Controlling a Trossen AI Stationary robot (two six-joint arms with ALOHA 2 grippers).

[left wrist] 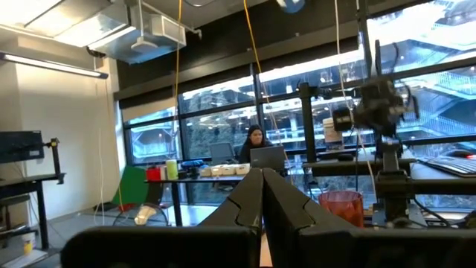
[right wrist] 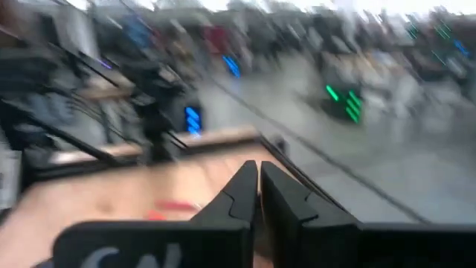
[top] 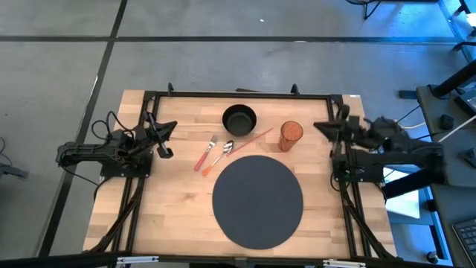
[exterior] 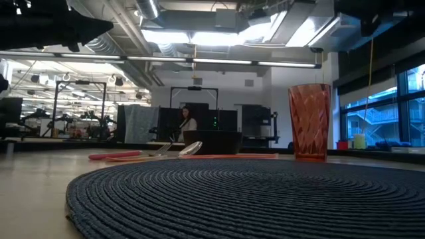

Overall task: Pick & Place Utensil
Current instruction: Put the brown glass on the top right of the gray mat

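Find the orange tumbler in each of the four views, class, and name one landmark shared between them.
High view: orange tumbler right of the black bowl.
Low view: right of centre, bowl to its left.
Left wrist view: low, right of centre.
Right wrist view: not visible.
Shared landmark: the robot arms.

Even overhead light, ceiling strips (exterior: 199, 36) glaring, foreground placemat (exterior: 252, 192) dim, right wrist view motion-blurred
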